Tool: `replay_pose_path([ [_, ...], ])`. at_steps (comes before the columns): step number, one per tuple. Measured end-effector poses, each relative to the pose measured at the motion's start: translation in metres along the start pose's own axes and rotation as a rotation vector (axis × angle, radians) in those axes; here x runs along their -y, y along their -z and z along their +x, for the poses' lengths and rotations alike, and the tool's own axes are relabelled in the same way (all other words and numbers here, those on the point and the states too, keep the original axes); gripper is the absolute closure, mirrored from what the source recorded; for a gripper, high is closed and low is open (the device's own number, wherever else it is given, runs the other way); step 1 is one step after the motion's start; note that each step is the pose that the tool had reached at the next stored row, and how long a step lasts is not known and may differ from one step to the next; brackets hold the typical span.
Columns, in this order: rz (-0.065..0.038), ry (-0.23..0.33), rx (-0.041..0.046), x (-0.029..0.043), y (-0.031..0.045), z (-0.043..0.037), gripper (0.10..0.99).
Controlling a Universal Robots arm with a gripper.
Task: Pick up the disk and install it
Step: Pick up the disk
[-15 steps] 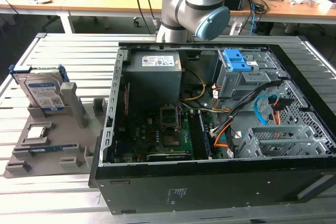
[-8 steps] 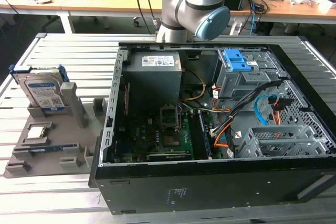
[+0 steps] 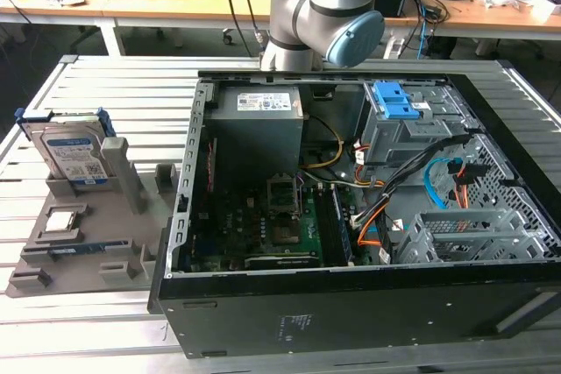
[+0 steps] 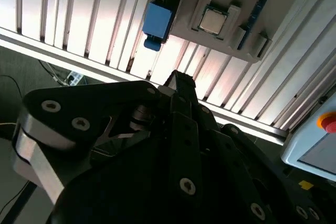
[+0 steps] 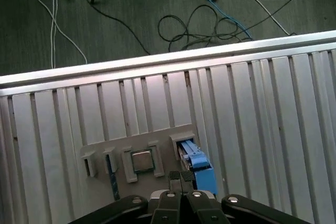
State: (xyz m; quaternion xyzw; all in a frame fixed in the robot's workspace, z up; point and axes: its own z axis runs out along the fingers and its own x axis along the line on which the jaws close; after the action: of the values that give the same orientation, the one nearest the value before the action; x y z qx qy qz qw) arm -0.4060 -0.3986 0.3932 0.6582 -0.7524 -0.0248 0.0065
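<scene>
Gripper [image 5: 181,178] jaws narrow, nothing held, hovers over fixture [image 3: 96,247] | disk [image 5: 195,163] upright on edge in fixture's end slot, blue rail up, long axis along slot | sits below tips, offset away from chip [image 5: 140,161] | 1 arm, no contact yet

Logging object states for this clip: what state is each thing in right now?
Silver-grey hard disk with blue rails: standing upright in the grey holder, not held.
Small square silver chip: lying flat in the holder.
Black computer case: lying on its side, open.
Black gripper: shut, empty.
</scene>
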Motion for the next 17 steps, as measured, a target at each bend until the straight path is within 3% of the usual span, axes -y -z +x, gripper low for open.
replay_pose_path([
  [9,-0.002,0.067,-0.0031,0.0,0.0,0.0,0.98],
  [14,-0.002,0.067,-0.0032,0.0,0.0,0.0,0.98],
  [16,-0.002,0.067,-0.0031,0.0,0.0,0.0,0.851],
  [17,-0.002,0.068,-0.0031,0.0,0.0,0.0,0.729],
])
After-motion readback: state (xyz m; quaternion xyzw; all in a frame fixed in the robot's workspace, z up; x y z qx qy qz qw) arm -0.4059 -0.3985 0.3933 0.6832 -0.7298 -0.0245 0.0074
